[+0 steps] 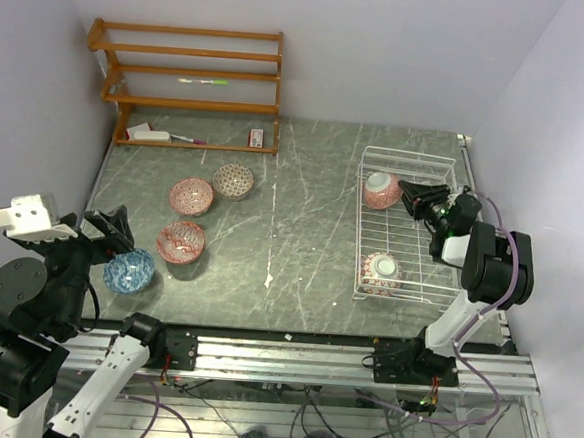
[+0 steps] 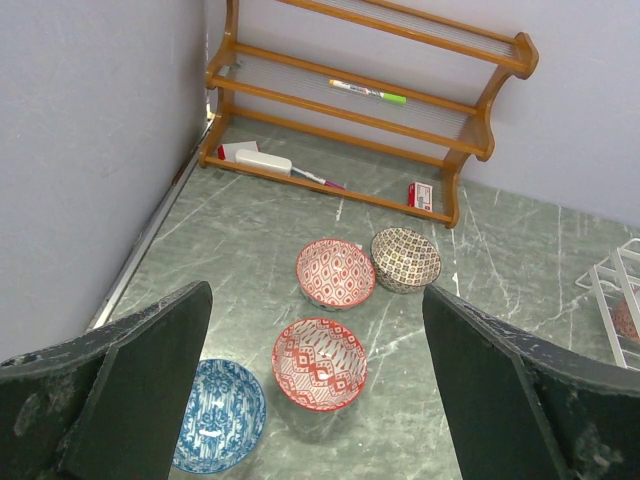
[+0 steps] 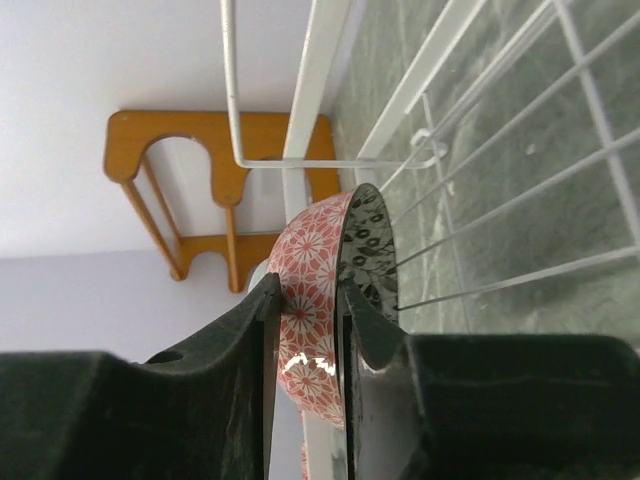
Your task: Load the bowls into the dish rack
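The white wire dish rack [image 1: 438, 281] stands on the right of the table. My right gripper [image 1: 411, 199] is opening around the rim of a pink floral bowl [image 1: 380, 190] at the rack's far end; in the right wrist view the jaws [image 3: 305, 300] stand on either side of its wall [image 3: 312, 270]. A second pink bowl [image 1: 381, 270] rests on edge at the rack's near end. On the left lie a blue bowl [image 1: 129, 270], two red bowls [image 1: 181, 241] [image 1: 191, 196] and a brown bowl [image 1: 232, 181]. My left gripper [image 1: 111, 228] is open and empty above the blue bowl [image 2: 215, 414].
An orange-brown wooden shelf unit [image 1: 186, 81] stands at the back left with a marker [image 1: 203, 81], an eraser and a small box on it. Walls close in on the left and right. The rack's wires [image 3: 520, 170] cross mainly the right half of the right wrist view.
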Controlling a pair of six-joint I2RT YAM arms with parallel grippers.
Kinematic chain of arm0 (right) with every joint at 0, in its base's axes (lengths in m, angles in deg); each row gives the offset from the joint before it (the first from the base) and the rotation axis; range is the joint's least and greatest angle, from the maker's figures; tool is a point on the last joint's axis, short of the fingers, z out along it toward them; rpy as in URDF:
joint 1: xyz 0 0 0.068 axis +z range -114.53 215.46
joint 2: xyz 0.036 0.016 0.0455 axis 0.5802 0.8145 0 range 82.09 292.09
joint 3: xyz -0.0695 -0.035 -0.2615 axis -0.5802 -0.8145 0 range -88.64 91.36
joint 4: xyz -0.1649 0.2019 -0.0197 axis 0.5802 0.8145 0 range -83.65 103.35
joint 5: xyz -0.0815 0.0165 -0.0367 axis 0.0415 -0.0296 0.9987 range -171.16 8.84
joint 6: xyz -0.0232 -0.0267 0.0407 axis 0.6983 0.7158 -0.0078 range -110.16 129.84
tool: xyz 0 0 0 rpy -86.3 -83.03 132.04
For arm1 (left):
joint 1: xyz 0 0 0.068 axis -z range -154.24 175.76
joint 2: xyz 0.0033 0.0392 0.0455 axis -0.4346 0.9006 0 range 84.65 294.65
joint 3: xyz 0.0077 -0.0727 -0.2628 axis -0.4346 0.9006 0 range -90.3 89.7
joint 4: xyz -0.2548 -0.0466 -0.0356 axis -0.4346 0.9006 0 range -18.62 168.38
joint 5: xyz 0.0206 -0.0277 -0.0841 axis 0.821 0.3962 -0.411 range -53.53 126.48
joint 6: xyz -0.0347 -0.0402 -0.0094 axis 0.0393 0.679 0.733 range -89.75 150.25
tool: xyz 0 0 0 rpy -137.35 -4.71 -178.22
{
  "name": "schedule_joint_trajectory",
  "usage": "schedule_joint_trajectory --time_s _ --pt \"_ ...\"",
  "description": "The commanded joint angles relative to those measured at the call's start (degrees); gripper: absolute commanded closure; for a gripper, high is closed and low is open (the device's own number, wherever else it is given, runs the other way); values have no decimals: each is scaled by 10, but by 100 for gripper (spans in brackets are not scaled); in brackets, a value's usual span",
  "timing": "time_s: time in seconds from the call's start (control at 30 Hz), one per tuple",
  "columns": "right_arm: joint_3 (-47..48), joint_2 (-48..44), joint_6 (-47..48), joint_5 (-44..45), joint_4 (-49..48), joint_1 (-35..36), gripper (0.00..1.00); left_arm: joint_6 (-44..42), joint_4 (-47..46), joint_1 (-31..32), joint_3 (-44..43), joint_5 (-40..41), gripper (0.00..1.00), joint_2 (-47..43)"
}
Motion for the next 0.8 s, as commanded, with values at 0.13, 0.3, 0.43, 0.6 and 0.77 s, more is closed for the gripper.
schedule_joint_trajectory --time_s 0.13,0.3,0.43,0.6,0.77 --pt "14 -59 141 92 252 1 68 -4 -15 2 4 3 3 -7" --pt "47 -78 197 112 330 1 65 -3 -19 2 8 0 2 -10" --pt "59 -78 217 109 350 2 59 -3 -19 2 7 -2 2 -10" --pt "64 -103 245 128 378 6 49 -4 -15 2 7 1 2 -12" --pt "93 -180 317 202 458 35 31 -3 -18 2 15 -1 2 -13"
